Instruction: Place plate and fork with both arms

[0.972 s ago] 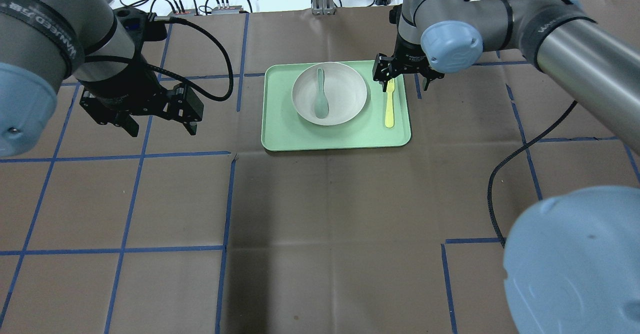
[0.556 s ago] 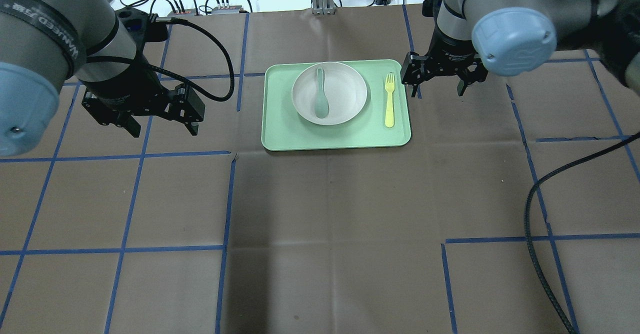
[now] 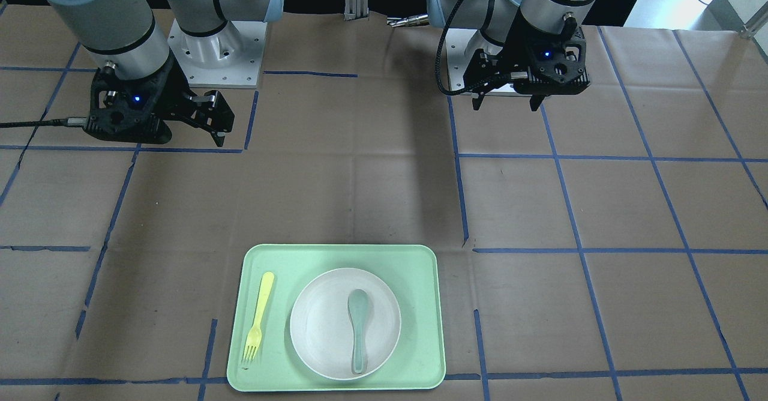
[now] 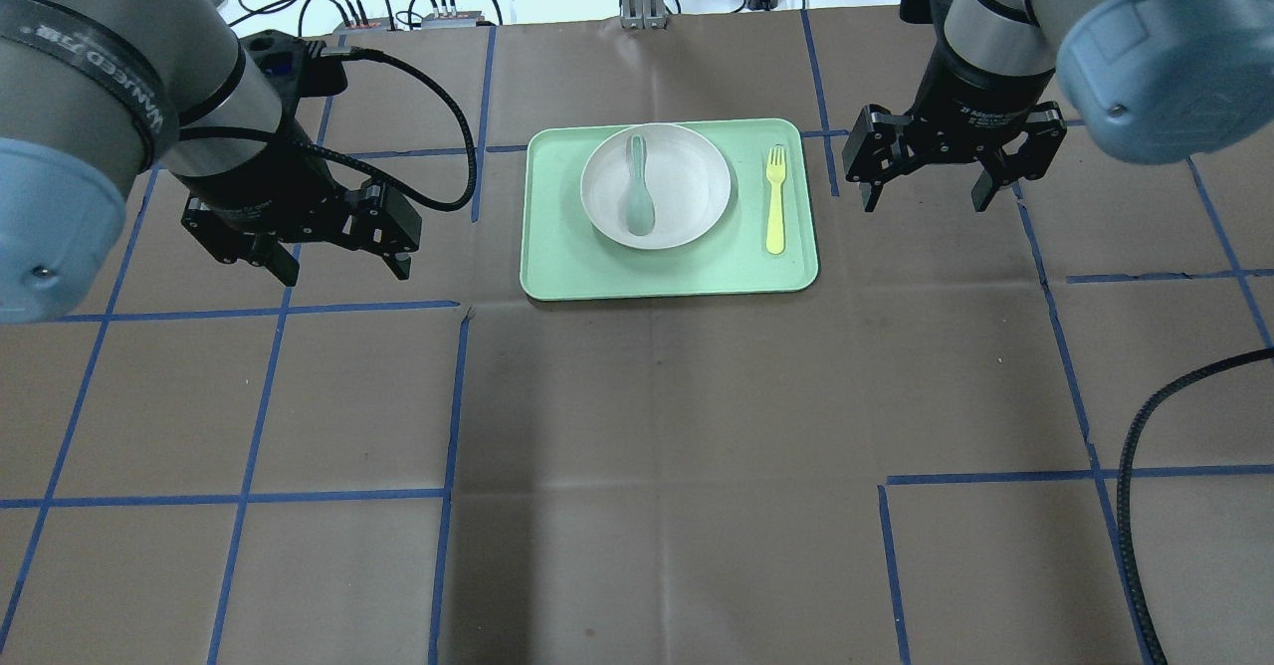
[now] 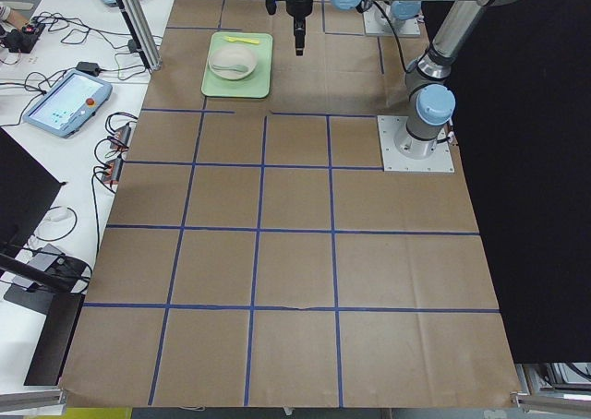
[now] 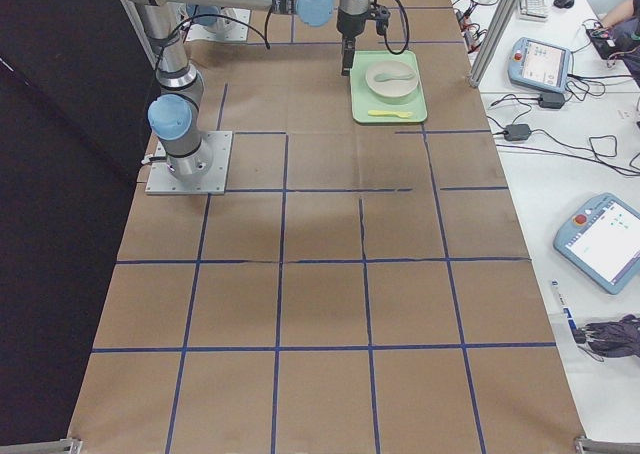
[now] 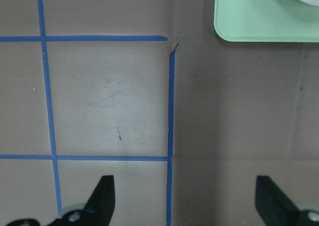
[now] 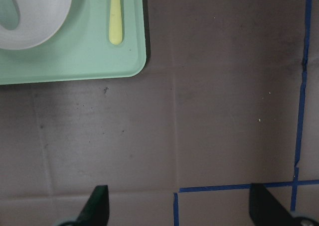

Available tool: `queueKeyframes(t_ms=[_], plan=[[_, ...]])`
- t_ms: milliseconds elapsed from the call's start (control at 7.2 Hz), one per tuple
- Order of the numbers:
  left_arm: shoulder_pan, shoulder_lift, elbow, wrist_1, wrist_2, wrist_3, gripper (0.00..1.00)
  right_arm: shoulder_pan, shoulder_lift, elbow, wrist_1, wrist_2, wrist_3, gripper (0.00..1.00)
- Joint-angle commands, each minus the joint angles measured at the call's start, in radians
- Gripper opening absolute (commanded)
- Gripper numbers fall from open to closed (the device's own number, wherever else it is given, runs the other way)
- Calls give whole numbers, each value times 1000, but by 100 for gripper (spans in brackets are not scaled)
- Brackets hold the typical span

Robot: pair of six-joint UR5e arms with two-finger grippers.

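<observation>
The off-white plate (image 4: 694, 187) sits on the mint-green tray (image 4: 667, 272) with a grey-green spoon (image 4: 637, 187) lying in it. The pale yellow fork (image 4: 775, 197) lies on the tray to the right of the plate, tines pointing away from me. My right gripper (image 4: 927, 202) is open and empty above the table, right of the tray. My left gripper (image 4: 346, 269) is open and empty, left of the tray. The right wrist view shows the fork's handle (image 8: 115, 17) and the plate's edge (image 8: 40, 27). The left wrist view shows a tray corner (image 7: 259, 22).
Brown paper with blue tape lines (image 4: 448, 396) covers the table. Cables and control boxes (image 4: 398, 8) lie beyond the far edge. The arm bases (image 3: 216, 59) stand on the robot's side. Teach pendants (image 6: 540, 64) lie on a side table.
My right gripper has moved from over the fork's tines to the right, off the tray; the fork stays on the tray. My left gripper has shifted slightly toward the tray.
</observation>
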Motion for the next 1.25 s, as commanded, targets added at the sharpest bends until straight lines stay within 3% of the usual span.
queueKeyframes(t_ms=[0,1111], plan=[[0,2,-1,0,1,3,100,-10,-17,-19,51,0,-9,100],[0,3,-1,0,2,4,100,-21,-17,-26,53,-4,-33,100]])
